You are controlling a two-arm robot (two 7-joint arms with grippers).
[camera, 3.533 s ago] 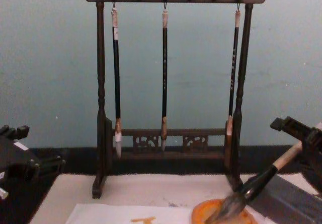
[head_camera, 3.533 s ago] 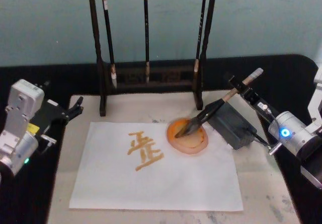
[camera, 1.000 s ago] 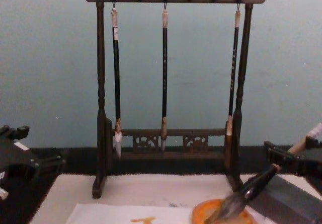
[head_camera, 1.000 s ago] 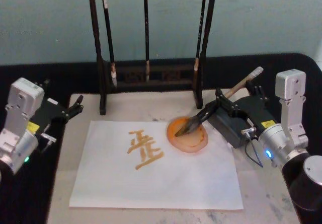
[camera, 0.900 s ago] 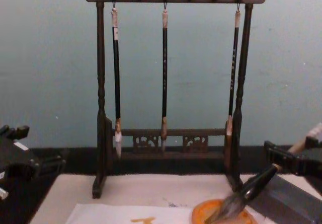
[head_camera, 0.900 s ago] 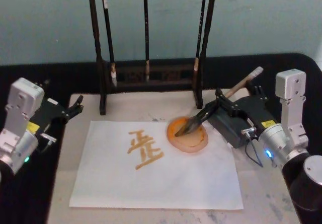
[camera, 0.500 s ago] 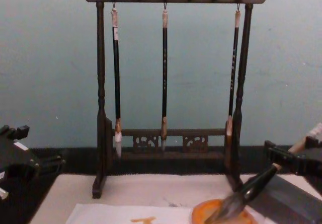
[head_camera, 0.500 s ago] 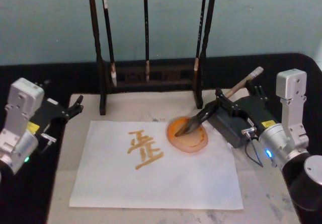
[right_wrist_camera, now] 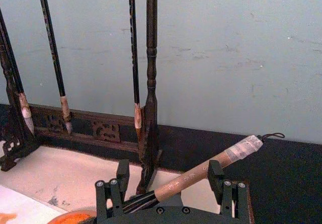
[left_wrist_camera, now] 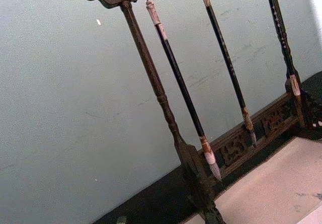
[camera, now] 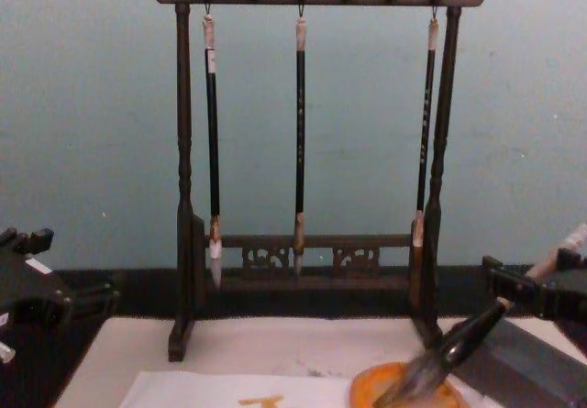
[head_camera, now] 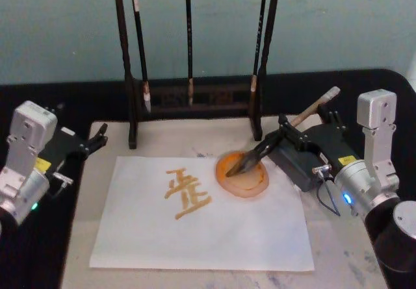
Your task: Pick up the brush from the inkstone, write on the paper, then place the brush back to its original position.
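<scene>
I read an orange brushed character on the paper (head_camera: 195, 211), left of the inkstone (head_camera: 300, 162). Nothing has shifted since half a second ago. My right claw (right_wrist_camera: 168, 186) stands spread astride the brush (head_camera: 281, 133), which leans on the inkstone, bristles in the orange dish (head_camera: 244, 174). Left claw (head_camera: 97, 138) idles far left, apparently spread.

The paper (head_camera: 195, 224) bears an orange brushed character (not legible to me); nothing else reads.
</scene>
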